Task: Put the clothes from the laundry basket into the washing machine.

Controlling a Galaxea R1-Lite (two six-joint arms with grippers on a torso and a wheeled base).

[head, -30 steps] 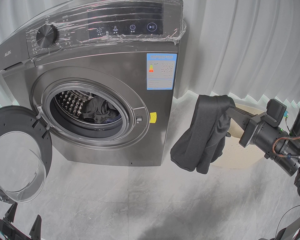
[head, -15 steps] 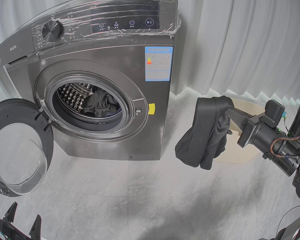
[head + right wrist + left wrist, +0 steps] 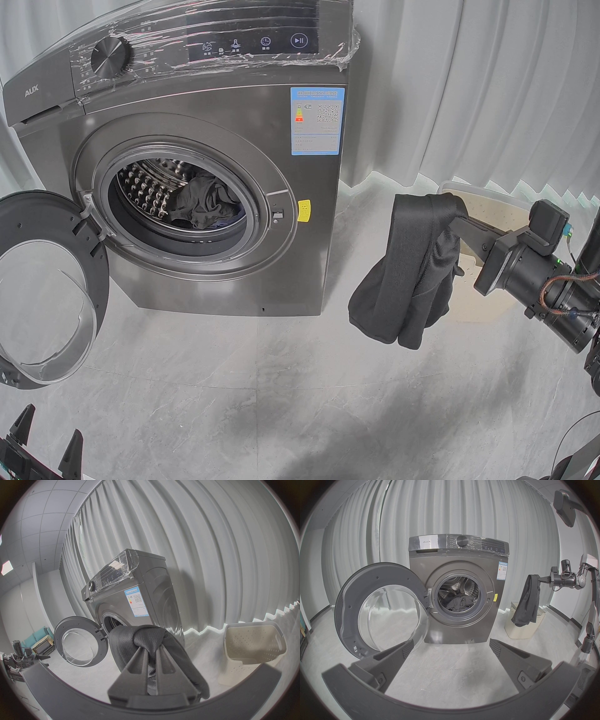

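The job looks partly done. Left of centre in the head view the washing machine [image 3: 250, 112] stands with its door [image 3: 50, 287] swung fully open at the left edge, and a dark heap of clothes [image 3: 200, 203] already lies in the drum [image 3: 145, 187].

One black garment [image 3: 409, 269] hangs in the air at centre right, well apart from the machine's opening and clear of the floor [image 3: 250, 387]. It is draped from the right gripper [image 3: 465, 224], whose fingers are pinched narrow on a bunched fold at its top.

Behind it, by the curtain [image 3: 500, 94], sits the laundry basket [image 3: 478, 192]. In the right wrist view its perforated inside looks bare, so this is probably the last piece. What is left is to carry it to the opening, push it in and let go.

The left gripper [image 3: 50, 431] sits at the bottom left corner, fingers spread wide and holding nothing.

In the head view the garment and right arm cover much of the basket, so a small item low inside cannot be ruled out. The right fingertips are buried in cloth. How many pieces lie in the drum is hard to tell, though a hint of blue shows under the dark heap.
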